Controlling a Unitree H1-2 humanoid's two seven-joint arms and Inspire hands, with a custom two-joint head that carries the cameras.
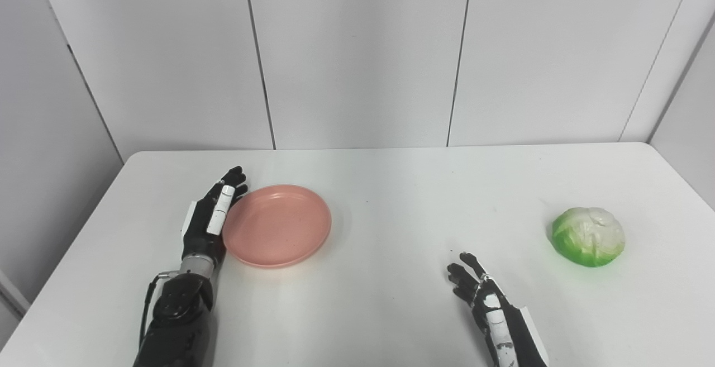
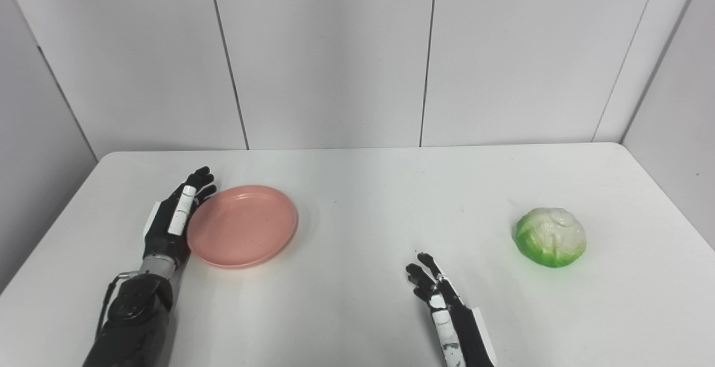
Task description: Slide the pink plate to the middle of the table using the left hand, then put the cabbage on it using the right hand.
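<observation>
1. The right robot hand (image 1: 491, 300) waits low over the near desk (image 1: 380, 311). Its fingers are apart and it holds nothing.
2. The left robot hand (image 1: 209, 219) is flat and spread, with its side on the left rim of the plate (image 1: 277, 225). I think the slide is about to start.
3. Next, that hand has to push the plate right, to the middle.
4. The plate has nothing in it.
5. The cabbage (image 1: 587, 236) sits far right, well apart from both hands.

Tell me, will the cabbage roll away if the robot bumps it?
Probably a little. The cabbage looks round and sits free on the smooth white table, so a nudge could roll it. Its underside seems flattened, which may stop it quickly.
</observation>
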